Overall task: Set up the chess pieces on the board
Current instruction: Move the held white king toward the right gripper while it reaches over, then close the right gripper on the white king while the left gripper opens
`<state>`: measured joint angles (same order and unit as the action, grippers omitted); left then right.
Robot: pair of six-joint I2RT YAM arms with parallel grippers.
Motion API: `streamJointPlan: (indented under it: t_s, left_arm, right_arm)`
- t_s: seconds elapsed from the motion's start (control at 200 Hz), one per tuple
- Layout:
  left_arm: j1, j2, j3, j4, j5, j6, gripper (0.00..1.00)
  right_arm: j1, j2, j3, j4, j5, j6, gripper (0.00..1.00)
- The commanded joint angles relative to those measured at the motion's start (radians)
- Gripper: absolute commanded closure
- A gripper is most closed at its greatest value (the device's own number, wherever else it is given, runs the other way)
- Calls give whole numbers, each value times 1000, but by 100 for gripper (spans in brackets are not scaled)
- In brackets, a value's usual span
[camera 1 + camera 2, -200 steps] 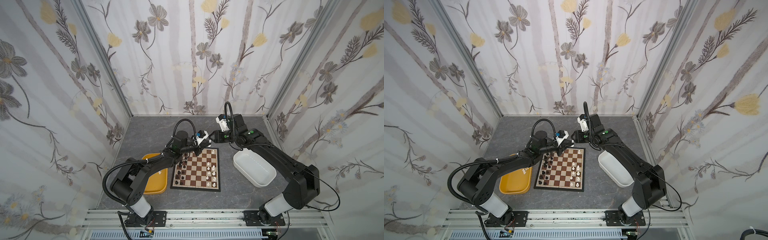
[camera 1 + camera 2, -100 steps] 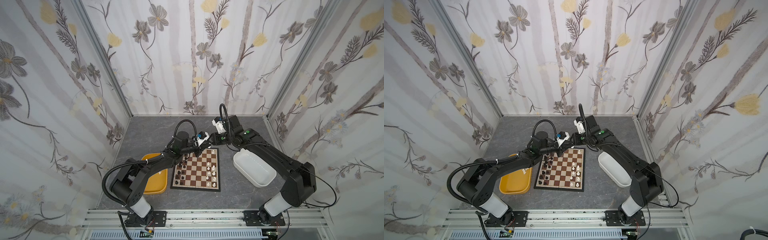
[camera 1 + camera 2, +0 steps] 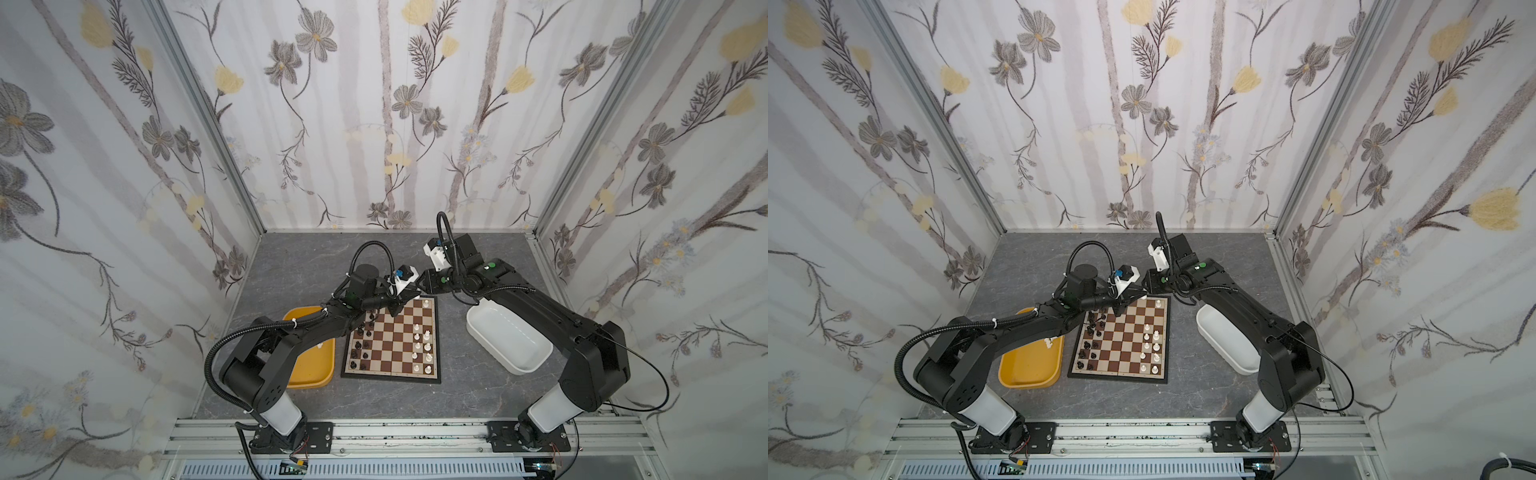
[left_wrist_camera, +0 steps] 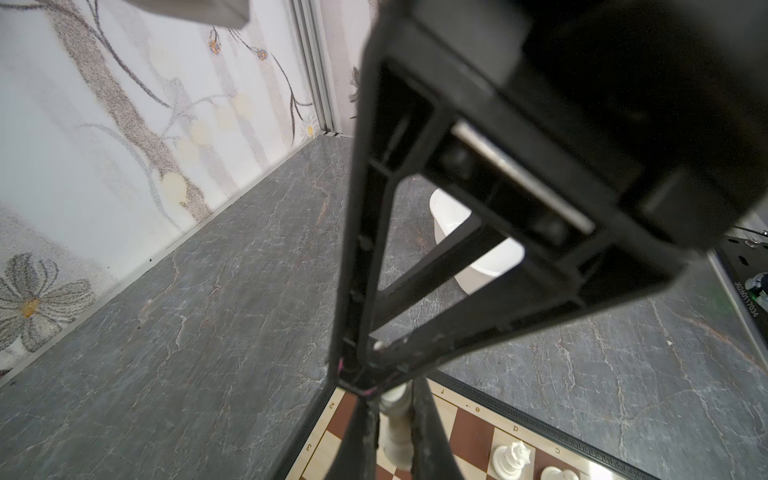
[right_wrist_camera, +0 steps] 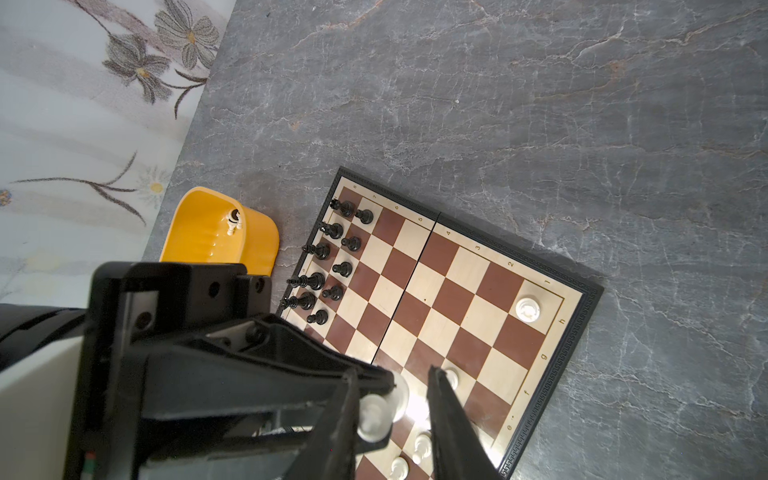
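Note:
The board (image 3: pixel 390 376) (image 3: pixel 1119 374) lies mid-table, with black chess pieces (image 3: pixel 361 345) (image 5: pixel 328 266) in its left columns and white ones (image 3: pixel 422 345) on its right. Over the far edge, my left gripper (image 3: pixel 409 296) (image 4: pixel 392 395) is shut on a white piece (image 4: pixel 397 419) (image 5: pixel 374 415). My right gripper (image 3: pixel 419 286) (image 5: pixel 392 374) meets it tip to tip. Its jaws straddle that same piece. One finger (image 5: pixel 345 415) lies against the piece and a gap shows before the other finger (image 5: pixel 446 415). A white rook (image 5: pixel 527 309) stands in a board corner.
A yellow tub (image 3: pixel 309 374) (image 5: pixel 208 232) left of the board holds a small white piece (image 3: pixel 319 345). A white tub (image 3: pixel 507 336) (image 4: pixel 478 257) sits right of the board under my right arm. Flowered walls close in the grey table (image 3: pixel 316 257).
My right gripper has shifted only slightly by the left gripper's tips, and its jaws are round the white piece. The left gripper has stayed in place, still shut.

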<state>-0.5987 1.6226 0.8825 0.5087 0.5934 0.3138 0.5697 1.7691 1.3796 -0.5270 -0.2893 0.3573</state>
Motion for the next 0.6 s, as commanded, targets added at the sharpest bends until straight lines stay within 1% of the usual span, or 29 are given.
streamJointPlan:
  t_s: [0.0, 0.375, 0.595]
  left_arm:
    - [0, 2, 3, 89, -4, 4, 92]
    - [0, 17, 6, 86, -13, 1, 90]
    - [1, 25, 9, 95, -30, -12, 87]
  right_arm:
    - [1, 8, -8, -16, -10, -17, 74]
    - [5, 6, -22, 16, -79, -9, 85]
    - [6, 1, -31, 23, -88, -4, 85]
